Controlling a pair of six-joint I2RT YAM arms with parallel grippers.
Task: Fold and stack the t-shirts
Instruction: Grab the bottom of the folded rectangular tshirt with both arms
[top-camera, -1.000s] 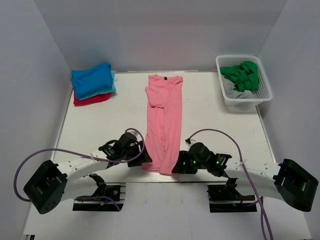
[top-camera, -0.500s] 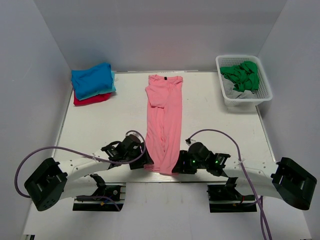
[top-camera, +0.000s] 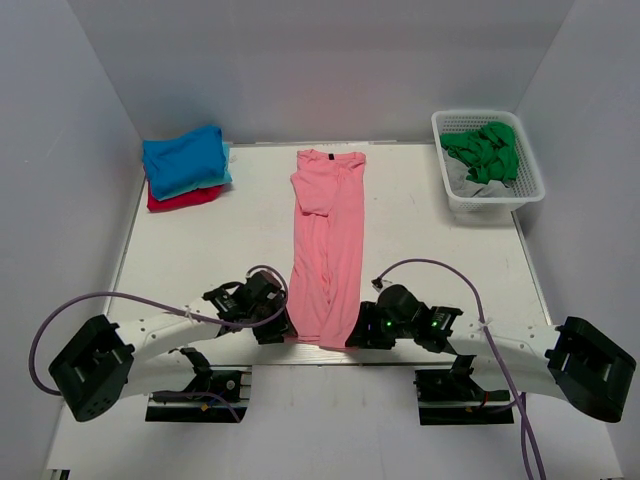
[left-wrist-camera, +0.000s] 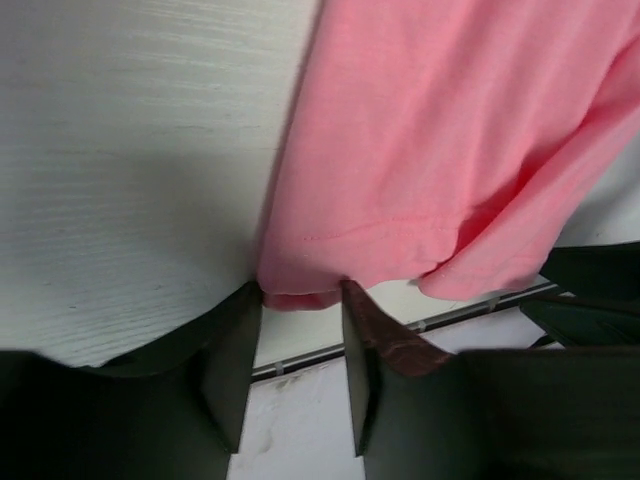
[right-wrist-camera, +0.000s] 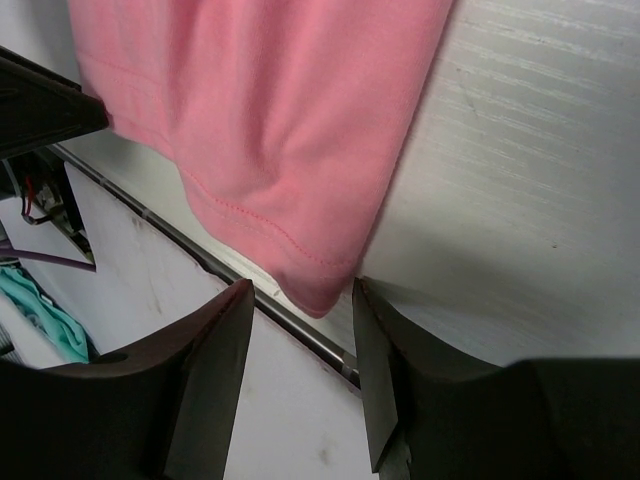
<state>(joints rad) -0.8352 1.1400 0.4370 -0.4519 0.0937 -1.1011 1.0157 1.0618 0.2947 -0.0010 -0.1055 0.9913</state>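
A salmon-pink t-shirt, folded into a long strip with its dark neck label at the far end, lies down the middle of the white table. Its near hem hangs at the table's front edge. My left gripper is open at the hem's left corner. In the left wrist view the pink shirt has its corner between the tips of that gripper. My right gripper is open at the right corner. In the right wrist view the shirt reaches between the tips of that gripper.
A folded stack of bright blue, teal and red t-shirts sits at the far left. A white basket with green cloth and grey cloth stands at the far right. Grey walls enclose the table.
My left gripper has edged nearer along the table to the hem's left corner. My right gripper has barely moved. The shirt lies as before.
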